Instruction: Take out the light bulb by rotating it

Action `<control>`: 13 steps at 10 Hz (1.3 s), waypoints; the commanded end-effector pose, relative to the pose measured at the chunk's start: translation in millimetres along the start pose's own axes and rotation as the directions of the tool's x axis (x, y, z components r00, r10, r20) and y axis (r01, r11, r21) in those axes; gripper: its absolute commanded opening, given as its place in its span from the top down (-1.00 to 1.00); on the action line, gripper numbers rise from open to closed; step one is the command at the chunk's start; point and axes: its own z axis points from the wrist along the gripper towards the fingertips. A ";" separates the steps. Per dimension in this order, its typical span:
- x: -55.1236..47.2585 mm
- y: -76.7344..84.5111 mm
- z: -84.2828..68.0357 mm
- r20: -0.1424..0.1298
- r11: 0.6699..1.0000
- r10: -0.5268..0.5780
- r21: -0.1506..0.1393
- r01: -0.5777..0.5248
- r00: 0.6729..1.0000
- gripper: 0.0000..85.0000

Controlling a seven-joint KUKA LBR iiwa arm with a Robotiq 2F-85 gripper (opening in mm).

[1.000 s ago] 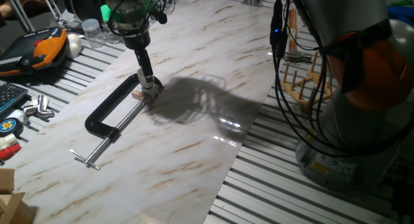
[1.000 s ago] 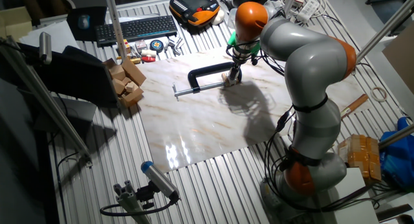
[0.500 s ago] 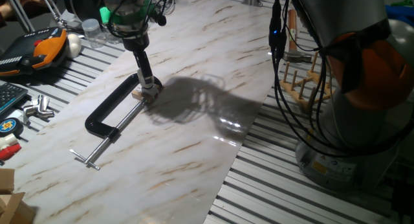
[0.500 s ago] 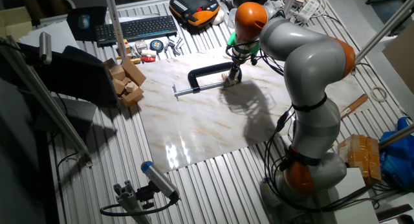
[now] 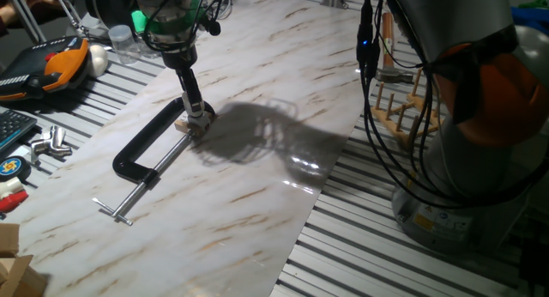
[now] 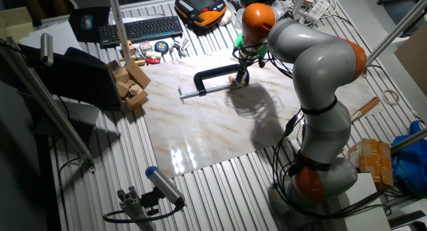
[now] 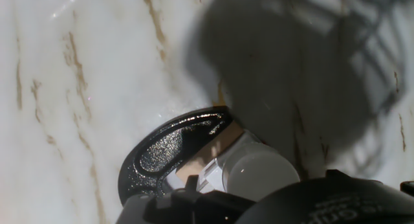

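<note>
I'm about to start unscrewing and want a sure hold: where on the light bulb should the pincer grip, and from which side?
Grip the frosted globe of the light bulb across its widest part, coming straight down from above. It stands upright in the wooden block held by the black C-clamp, so only the round top is exposed, and a top-down hold probably keeps the wrist's turning in line with the screw.

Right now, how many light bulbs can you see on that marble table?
1. The light bulb sits in a wooden block held by the black C-clamp, directly beneath the gripper. The fixed views hide it behind the fingers; only the hand view shows it.
</note>
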 end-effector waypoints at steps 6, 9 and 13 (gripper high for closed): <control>0.0 0.3 0.8 0.000 0.999 0.046 0.000 -0.046 0.999 -0.60; -0.2 0.4 1.0 0.004 0.999 0.046 0.000 -0.046 0.999 -0.60; -0.4 0.9 0.0 0.004 0.999 0.036 -0.002 -0.036 0.999 -0.60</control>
